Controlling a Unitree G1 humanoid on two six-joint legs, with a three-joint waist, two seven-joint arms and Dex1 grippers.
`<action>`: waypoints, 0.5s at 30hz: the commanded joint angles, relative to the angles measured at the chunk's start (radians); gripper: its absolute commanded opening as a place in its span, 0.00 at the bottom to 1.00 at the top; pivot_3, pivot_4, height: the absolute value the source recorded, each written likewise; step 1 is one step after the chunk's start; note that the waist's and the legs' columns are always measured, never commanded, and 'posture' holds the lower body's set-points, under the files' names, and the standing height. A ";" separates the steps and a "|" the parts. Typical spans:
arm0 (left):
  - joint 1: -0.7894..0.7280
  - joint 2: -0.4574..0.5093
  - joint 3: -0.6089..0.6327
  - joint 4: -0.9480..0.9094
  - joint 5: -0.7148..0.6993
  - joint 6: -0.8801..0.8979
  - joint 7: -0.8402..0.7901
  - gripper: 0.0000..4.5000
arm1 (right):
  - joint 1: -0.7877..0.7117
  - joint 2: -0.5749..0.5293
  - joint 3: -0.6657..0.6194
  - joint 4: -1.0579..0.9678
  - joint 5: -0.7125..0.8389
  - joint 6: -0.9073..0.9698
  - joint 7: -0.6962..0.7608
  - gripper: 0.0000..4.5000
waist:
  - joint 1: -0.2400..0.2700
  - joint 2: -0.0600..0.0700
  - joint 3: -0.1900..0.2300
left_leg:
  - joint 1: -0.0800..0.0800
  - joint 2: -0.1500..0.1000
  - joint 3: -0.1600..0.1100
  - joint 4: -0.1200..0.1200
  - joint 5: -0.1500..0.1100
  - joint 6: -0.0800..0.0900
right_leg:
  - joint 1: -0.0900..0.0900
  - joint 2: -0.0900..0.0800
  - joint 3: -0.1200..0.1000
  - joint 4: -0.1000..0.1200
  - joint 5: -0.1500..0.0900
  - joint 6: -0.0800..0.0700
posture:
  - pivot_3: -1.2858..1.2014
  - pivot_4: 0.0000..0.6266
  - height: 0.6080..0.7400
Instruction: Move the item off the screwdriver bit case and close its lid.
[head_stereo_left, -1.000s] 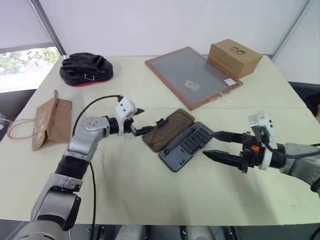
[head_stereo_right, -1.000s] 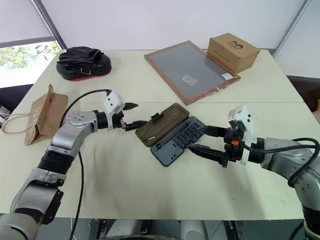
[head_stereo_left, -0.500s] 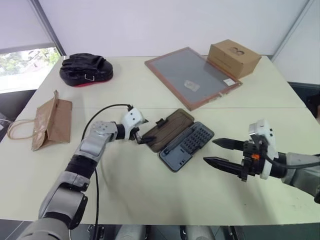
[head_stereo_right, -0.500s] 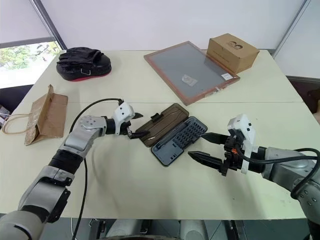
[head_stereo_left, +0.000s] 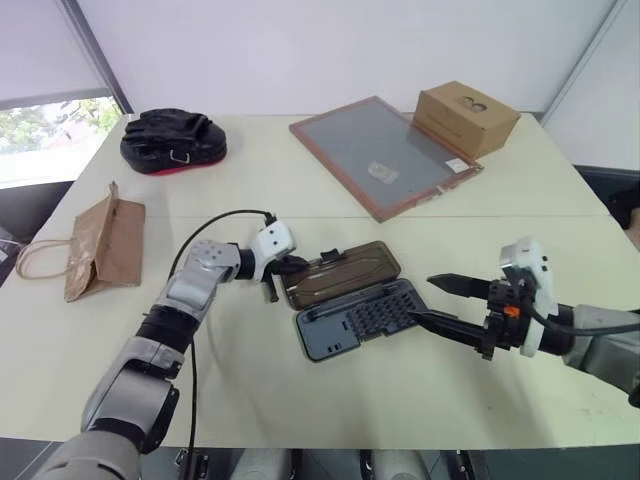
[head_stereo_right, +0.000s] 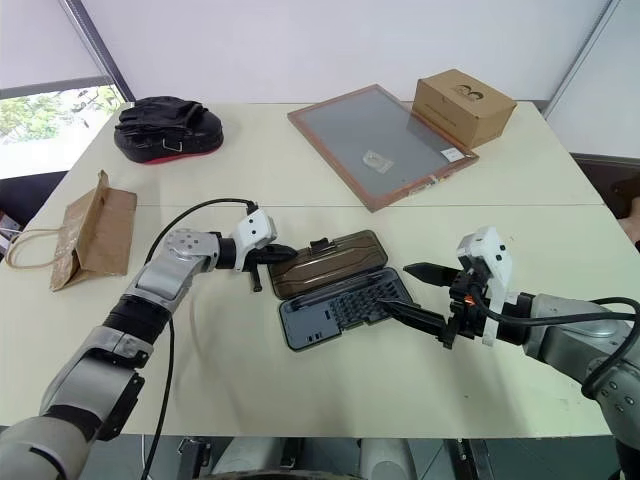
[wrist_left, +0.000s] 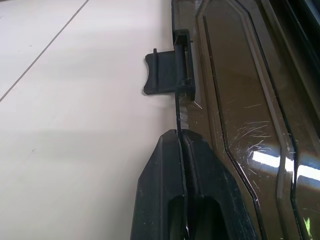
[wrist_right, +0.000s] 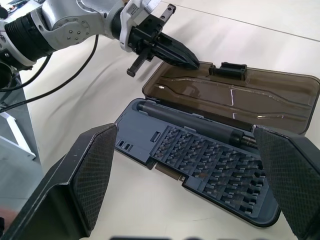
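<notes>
Between my left pincer's (head_stereo_right: 272, 254) two pinched-tight fingers sits the edge of the lid (head_stereo_right: 330, 261), lying flat open beside the tray of the screwdriver bit case (head_stereo_right: 345, 308), so next I think I must turn the case straight on the table, while my right pincer (head_stereo_right: 420, 293) waits wide apart and the item (head_stereo_right: 93, 240) rests far behind.

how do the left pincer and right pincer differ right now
The left pincer is shut on the edge of the case's brown lid, next to the latch tab. The right pincer stands wide open, holding nothing, by the tray. The left points along the lid's edge; the right faces the tray's end. Both have black fingers but the left sits lower over the table.
</notes>
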 joint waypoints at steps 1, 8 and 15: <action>-0.044 0.015 0.015 0.064 0.046 -0.106 0.026 0.01 | -0.017 0.002 -0.012 -0.008 0.009 -0.024 0.000 1.00 | -0.001 0.000 0.000 | 0.000 0.000 0.000 0.000 0.000 0.000 | 0.000 0.000 0.000 0.000 0.000 0.000 | 0.52 0.24 1.00; -0.191 0.060 -0.067 0.338 0.157 -0.748 -0.095 0.01 | -0.006 -0.055 -0.001 -0.035 0.009 0.003 0.044 1.00 | 0.001 -0.001 0.001 | -0.001 0.000 0.000 0.000 0.001 -0.001 | -0.002 0.000 0.000 -0.001 0.000 0.000 | 0.52 0.24 1.00; -0.300 0.011 -0.072 0.562 0.173 -0.881 -0.178 0.01 | 0.094 -0.148 -0.079 -0.075 0.008 0.006 0.123 1.00 | 0.000 -0.001 0.001 | -0.004 0.000 0.002 0.000 -0.002 0.004 | -0.002 -0.001 0.000 -0.005 0.000 0.001 | 0.52 0.24 1.00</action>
